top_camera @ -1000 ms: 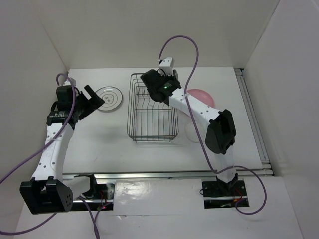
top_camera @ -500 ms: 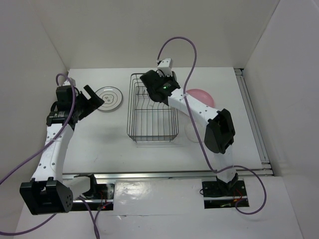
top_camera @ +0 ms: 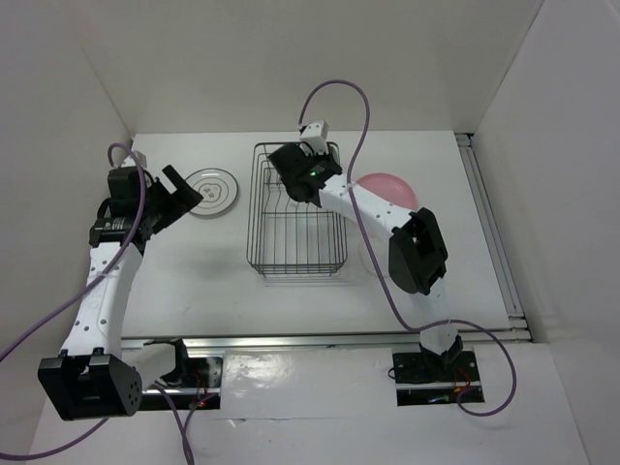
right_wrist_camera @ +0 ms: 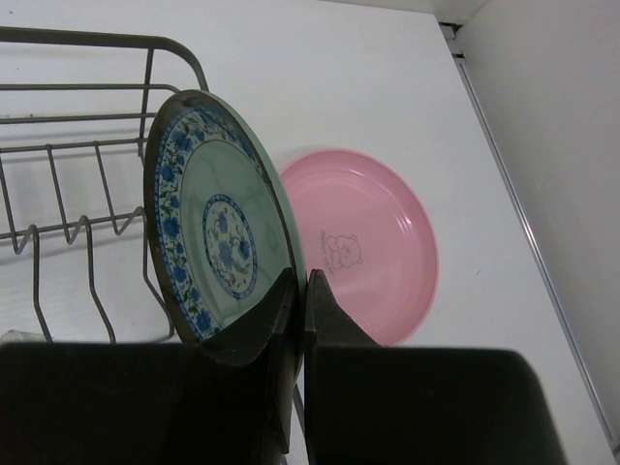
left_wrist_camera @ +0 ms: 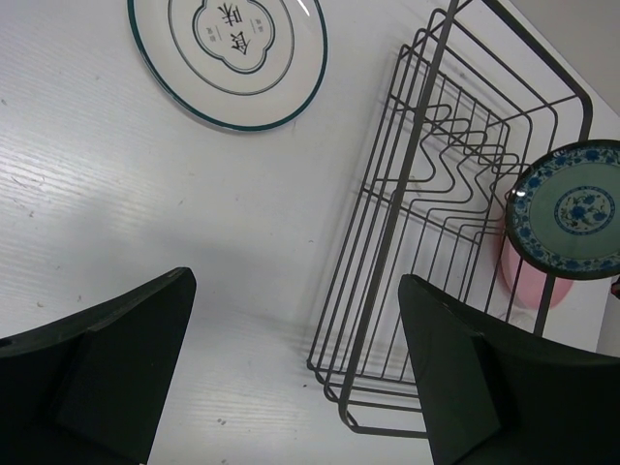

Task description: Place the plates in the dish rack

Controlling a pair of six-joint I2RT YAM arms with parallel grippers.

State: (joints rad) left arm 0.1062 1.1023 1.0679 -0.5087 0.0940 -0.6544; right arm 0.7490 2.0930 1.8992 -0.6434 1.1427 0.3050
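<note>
Right pincer [right_wrist_camera: 302, 291]: closed on the rim of the teal plate [right_wrist_camera: 223, 223], one finger on each face. It reaches over the far end of the rack [top_camera: 295, 263].

Teal plate: blue flower border, pale green centre. It stands on edge, a little tilted, its patterned face turned towards the rack's prongs. It sits at the far right corner of the rack, by the top wire. I cannot tell whether its lower edge is already between the wires or only above them.

Rack: black wire basket, long side running away from the arms, in the middle of the table [top_camera: 194, 281]. A row of bent upright prongs runs along its floor. No plate stands in the prongs.

Pink plate [right_wrist_camera: 373, 252]: flat on the table, just beside the rack on its right, at the far end. A faint printed figure shows in its middle. From the right wrist it lies to the right of the teal plate, partly behind it.

Left pincer [left_wrist_camera: 297, 281]: fingers spread wide, nothing between them. It hangs above bare table to the left of the rack, well apart from the right pincer.

White plate [left_wrist_camera: 228, 53]: flat on the table, left of the rack towards the far side, beyond the left pincer. Dark green rim ring, a lobed outline and two printed characters in its centre. It touches neither the rack nor the pincer.
</note>
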